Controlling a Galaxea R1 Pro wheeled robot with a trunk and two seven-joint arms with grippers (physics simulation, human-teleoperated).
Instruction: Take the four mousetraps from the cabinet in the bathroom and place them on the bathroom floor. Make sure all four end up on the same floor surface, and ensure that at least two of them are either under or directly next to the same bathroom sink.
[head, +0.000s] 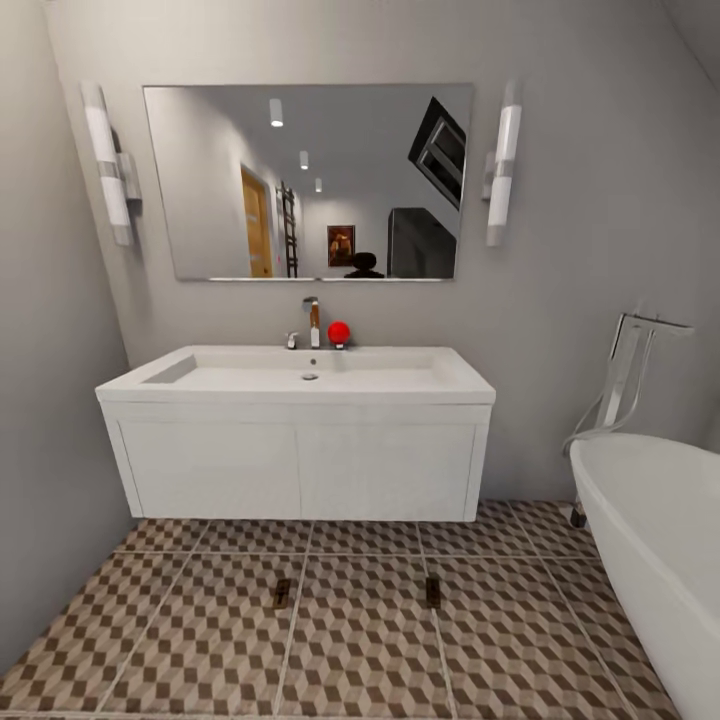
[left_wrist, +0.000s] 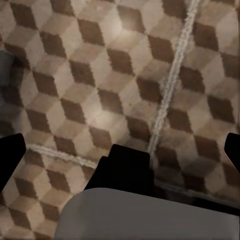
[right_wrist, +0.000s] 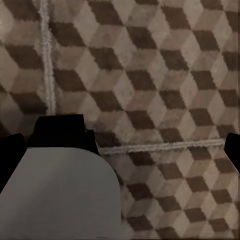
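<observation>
Where the head view looks straight at the wall, a white basin unit (head: 296, 455) hangs below a wide mirror (head: 308, 181), with a tall light (head: 108, 163) on the wall at the mirror's left and another light (head: 502, 177) at its right. A chrome tap (head: 312, 322) stands at the back of the basin, and a small red ball-like thing (head: 339, 332) sits just beside it. At the right edge a white bathtub (head: 655, 540) curves into the picture, with a chrome tub filler (head: 625, 375) standing behind it.

The bathroom floor (head: 200, 640) of cube-pattern tiles spreads in front of the unit. Two of the mousetraps lie flat on it, just in front of the basin unit: one mousetrap (head: 283, 593) below the unit's left half, the other mousetrap (head: 432, 591) below its right half, well apart from each other, each close to a grout line.

In the left wrist view the left gripper (left_wrist: 120, 155) hangs over the tiles; its dark fingertips (left_wrist: 10, 155) sit at the picture's two side edges, spread wide with nothing between them. In the right wrist view the right gripper (right_wrist: 120, 150) is likewise over bare tiles, its fingertips (right_wrist: 10, 150) far apart and holding nothing
</observation>
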